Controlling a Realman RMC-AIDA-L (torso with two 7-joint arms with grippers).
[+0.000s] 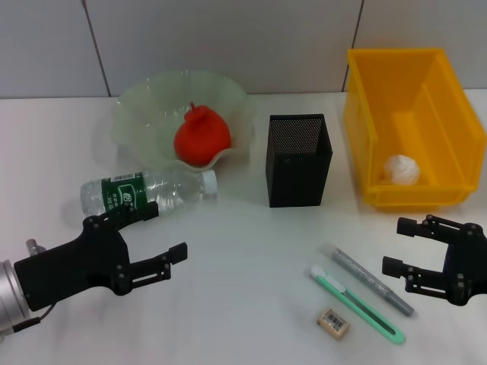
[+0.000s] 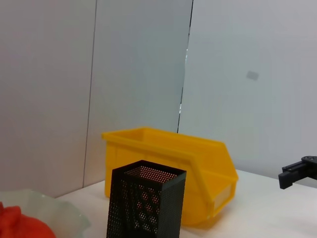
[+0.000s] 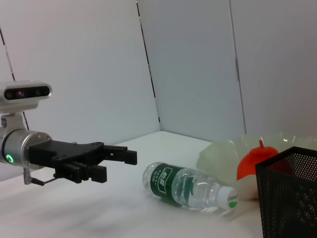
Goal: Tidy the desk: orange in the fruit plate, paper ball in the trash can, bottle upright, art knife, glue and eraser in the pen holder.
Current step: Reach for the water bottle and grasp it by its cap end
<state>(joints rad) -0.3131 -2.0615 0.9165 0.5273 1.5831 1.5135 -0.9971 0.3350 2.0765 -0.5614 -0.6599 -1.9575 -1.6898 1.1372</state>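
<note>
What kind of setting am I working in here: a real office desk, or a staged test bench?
Most likely a staged test bench. A plain white table is boxed in by blank grey panels, and the only items are task props such as the mesh pen holder and yellow bin. No office equipment shows.

White tabletop (image 1: 243, 304) filling the foreground, pale grey panelled wall (image 1: 228, 38) running behind it, thin dark vertical seams (image 2: 185, 64) dividing the wall panels, small grey mark (image 2: 252, 75) on one panel
</note>
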